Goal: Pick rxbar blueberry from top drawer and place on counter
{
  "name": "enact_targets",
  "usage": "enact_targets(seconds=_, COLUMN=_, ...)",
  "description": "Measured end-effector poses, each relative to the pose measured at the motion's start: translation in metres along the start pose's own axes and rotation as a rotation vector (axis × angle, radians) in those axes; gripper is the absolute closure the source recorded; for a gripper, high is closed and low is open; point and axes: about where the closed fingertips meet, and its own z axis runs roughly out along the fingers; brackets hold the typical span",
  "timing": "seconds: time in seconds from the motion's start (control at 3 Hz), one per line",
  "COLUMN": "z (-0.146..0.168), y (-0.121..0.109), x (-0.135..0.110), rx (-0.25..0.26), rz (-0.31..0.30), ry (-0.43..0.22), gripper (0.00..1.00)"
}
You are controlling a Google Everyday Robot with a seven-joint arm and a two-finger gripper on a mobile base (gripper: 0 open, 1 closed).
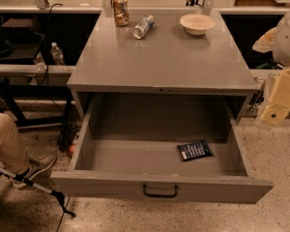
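Observation:
The rxbar blueberry [195, 150], a small dark navy wrapper with pale lettering, lies flat on the floor of the top drawer, right of its middle. The top drawer [159, 185] is pulled wide open, with its black pull handle [160, 191] on the front panel. The counter [159, 57] is the grey tabletop above the drawer. My gripper [275, 111] shows as cream-coloured parts at the right edge of the view. It is beside the cabinet's right front corner, outside the drawer and well apart from the bar.
On the counter's far end stand a can [120, 10], a silver-blue can [143, 26] lying on its side and a pale bowl [197, 23]. A person's leg [5, 139] and shoe [36, 168] are at the left. A water bottle [57, 54] stands on a left shelf.

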Motion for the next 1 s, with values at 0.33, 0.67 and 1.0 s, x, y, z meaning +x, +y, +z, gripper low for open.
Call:
enact_targets(seconds=0.33, z=0.0, y=0.0, x=0.0, rx=0.0, rz=0.0, ry=0.0, gripper=0.0)
enact_targets(seconds=0.67, z=0.029, y=0.002, x=-0.005, rx=-0.068, rz=-0.006, ry=-0.049, gripper=0.0)
enact_targets(seconds=1.0, z=0.078, y=0.009, x=-0.01, rx=-0.176, rz=0.007, ry=-0.118, gripper=0.0)
